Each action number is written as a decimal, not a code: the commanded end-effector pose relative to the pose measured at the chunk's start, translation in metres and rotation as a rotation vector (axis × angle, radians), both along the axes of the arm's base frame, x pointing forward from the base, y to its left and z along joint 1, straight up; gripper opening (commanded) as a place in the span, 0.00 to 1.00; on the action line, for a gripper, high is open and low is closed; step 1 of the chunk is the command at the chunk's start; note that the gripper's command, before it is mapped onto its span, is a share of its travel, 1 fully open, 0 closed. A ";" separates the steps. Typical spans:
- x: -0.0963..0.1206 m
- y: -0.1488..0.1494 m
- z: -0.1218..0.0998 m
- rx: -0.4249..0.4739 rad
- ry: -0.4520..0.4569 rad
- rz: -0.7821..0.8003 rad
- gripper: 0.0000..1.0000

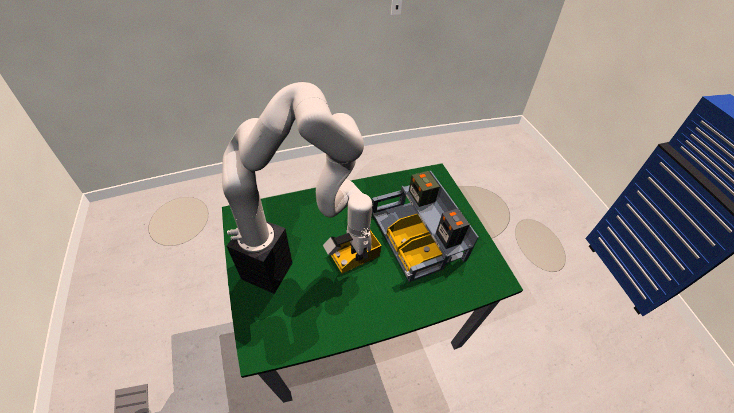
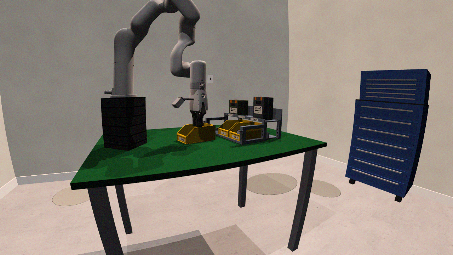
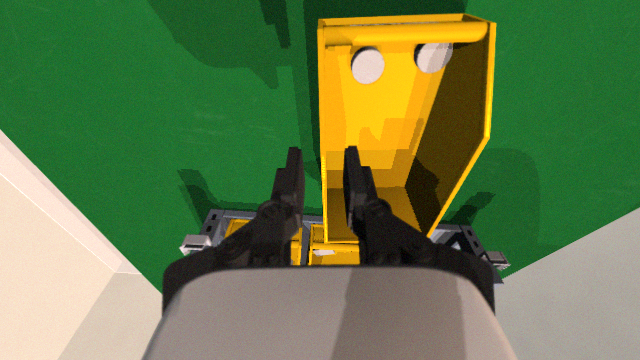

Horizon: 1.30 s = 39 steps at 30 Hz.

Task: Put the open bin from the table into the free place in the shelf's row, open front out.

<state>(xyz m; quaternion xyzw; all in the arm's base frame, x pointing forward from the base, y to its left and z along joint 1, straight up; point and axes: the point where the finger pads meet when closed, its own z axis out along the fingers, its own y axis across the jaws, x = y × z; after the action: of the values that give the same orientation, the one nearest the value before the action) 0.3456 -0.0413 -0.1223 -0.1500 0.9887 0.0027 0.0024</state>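
Gripper (image 1: 360, 257) (image 2: 198, 124) (image 3: 323, 164) stands with fingers apart, astride one side wall of the open bin (image 1: 350, 260) (image 2: 202, 135) (image 3: 375, 105). Bin rests on the green table (image 1: 317, 328) (image 2: 202, 158) (image 3: 225, 100) (two round parts (image 3: 368, 65) inside), before the shelf (image 1: 428, 268) (image 2: 252, 127) (image 3: 311, 219).

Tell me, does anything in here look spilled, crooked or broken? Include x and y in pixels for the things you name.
Nothing stands out. The yellow bin (image 1: 373, 247) (image 2: 205, 135) (image 3: 400, 135) on the table sits upright with two round parts in it, the two yellow bins on the grey shelf (image 1: 430, 265) (image 2: 242, 136) look level, and both dark boxes above them stand upright. I see no spill or damage.
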 end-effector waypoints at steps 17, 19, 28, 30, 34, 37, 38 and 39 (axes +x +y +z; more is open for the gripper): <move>0.001 0.000 -0.009 0.000 -0.003 0.000 0.28; 0.001 0.000 -0.009 0.000 -0.003 0.000 0.28; 0.001 0.000 -0.019 0.000 -0.003 0.000 0.28; 0.001 0.000 -0.019 0.000 -0.003 0.000 0.28; 0.001 0.000 -0.019 0.000 -0.003 0.000 0.28; 0.001 0.000 -0.019 0.000 -0.003 0.000 0.28; 0.001 0.000 -0.019 0.000 -0.003 0.000 0.28; 0.002 0.000 -0.022 0.000 -0.003 0.000 0.28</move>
<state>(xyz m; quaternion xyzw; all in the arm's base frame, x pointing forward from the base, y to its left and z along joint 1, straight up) 0.3459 -0.0411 -0.1421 -0.1501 0.9887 0.0027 0.0026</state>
